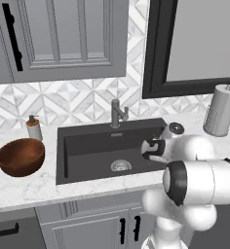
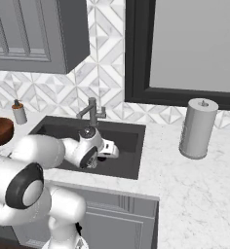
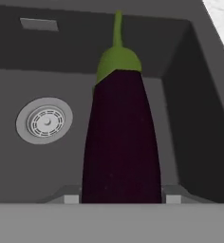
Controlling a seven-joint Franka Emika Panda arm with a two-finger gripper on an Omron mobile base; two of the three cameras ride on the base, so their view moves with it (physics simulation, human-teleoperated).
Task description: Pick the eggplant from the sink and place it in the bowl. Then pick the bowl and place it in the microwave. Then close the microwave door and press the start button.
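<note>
base views flank the sink (image 1: 87,146); hand view looks closely into it.

White arm (image 1: 204,177), rounded links, dark joint bands.

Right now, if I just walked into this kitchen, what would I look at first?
Probably the big white robot arm reaching down into the dark sink. From the hand view, a purple eggplant with a green cap lies between the gripper fingers. A shiny brown bowl waits on the counter left of the sink.
</note>
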